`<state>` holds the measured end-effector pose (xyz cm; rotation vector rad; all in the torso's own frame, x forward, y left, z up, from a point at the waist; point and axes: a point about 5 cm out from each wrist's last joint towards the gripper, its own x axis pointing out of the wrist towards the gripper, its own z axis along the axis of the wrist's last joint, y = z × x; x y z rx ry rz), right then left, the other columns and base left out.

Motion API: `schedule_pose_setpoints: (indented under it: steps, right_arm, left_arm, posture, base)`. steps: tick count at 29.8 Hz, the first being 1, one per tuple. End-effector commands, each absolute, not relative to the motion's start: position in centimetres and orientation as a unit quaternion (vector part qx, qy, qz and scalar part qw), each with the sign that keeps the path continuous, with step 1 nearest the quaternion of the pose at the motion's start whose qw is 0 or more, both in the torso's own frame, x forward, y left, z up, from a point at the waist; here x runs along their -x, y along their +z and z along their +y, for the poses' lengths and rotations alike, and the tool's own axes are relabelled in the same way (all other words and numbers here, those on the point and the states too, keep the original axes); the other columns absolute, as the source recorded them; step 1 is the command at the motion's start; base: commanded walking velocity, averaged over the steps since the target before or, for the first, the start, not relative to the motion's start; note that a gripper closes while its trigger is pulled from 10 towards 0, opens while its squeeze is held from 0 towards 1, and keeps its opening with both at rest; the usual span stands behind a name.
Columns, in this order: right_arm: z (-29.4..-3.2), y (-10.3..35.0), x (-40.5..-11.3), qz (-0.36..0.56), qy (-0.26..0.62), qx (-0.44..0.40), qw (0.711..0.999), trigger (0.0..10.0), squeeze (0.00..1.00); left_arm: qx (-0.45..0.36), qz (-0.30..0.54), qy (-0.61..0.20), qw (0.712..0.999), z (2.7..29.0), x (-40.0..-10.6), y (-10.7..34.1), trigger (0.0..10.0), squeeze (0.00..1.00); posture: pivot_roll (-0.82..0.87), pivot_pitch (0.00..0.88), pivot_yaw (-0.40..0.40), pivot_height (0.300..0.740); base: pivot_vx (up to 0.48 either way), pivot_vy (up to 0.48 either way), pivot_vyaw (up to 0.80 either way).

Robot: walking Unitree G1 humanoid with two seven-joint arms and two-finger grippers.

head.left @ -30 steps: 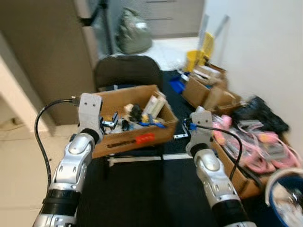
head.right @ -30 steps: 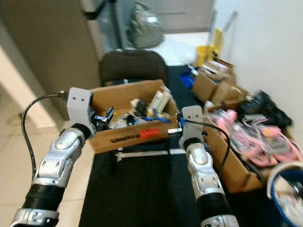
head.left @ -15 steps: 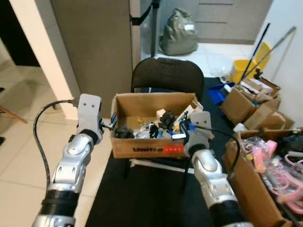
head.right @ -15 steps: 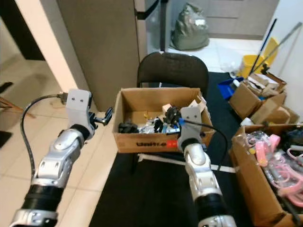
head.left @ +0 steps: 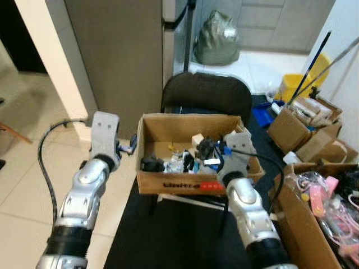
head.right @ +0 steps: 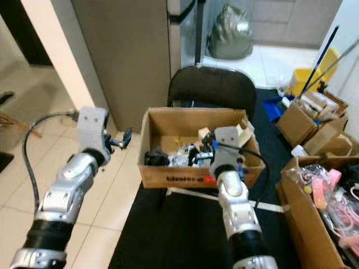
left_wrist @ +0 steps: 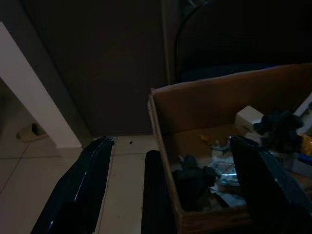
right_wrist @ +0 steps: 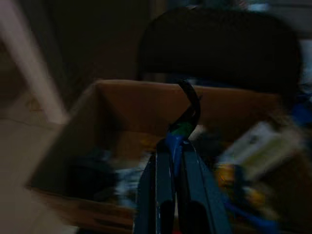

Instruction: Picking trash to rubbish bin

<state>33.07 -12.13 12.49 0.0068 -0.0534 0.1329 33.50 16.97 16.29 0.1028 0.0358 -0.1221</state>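
Our right gripper [right_wrist: 170,161] has its two black fingers pressed together on a small blue and green strip of trash [right_wrist: 181,127] that curls up past the fingertips; it hangs above the front part of the open cardboard box [head.left: 168,182]. Our left gripper [left_wrist: 170,180] stands with its fingers spread wide apart, holding nothing, just beside the box's left wall, one finger [left_wrist: 80,183] over the tiled floor [head.right: 106,218] and the other near the box's inside. Both silver arms reach forward on either side of the box.

The box sits on a black chair [head.left: 205,95] and holds a jumble of small items: a black lump [head.left: 150,163], a white block [head.left: 197,139], and blue and yellow scraps too blurred to tell apart. Red lettering runs along its front.

Compared with a second ago, our whole view has swung: the box then stood tilted and off to one side, with the pink-filled carton large on our right. Now the box lies nearly square before us, and the carton of pink things [head.right: 314,196] sits at the right edge. More brown boxes [head.left: 305,123], a yellow bucket [head.right: 305,81] and a grey sack [head.left: 216,42] stand farther back.
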Motion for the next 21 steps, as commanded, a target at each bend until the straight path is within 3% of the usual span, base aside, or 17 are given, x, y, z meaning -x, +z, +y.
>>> schedule_pose_setpoints:
  steps: [1,7,21]
  right_arm:
    - [-12.97,11.93,-32.96,-0.013,0.051,-0.010,0.999,10.0,0.00]
    - [-13.15,11.78,-32.97,-0.008,0.046,-0.008,0.999,10.0,0.00]
    - [-13.19,11.82,-32.89,-0.011,0.044,-0.004,0.999,10.0,0.00]
  left_arm:
    - [-0.057,0.024,-0.064,0.996,17.00,-33.37,16.07,10.0,0.00]
    - [-0.055,0.025,-0.066,0.996,16.97,-33.39,16.10,10.0,0.00]
    - [-0.052,0.025,-0.067,0.996,16.87,-33.38,16.17,10.0,0.00]
  posture:
    - [0.04,0.090,0.045,0.740]
    - [0.04,0.096,0.047,0.740]
    - [0.04,0.106,0.049,0.740]
  base:
    - [0.255,0.000,0.00]
    - [0.254,0.000,-0.67]
    - [0.257,0.000,0.00]
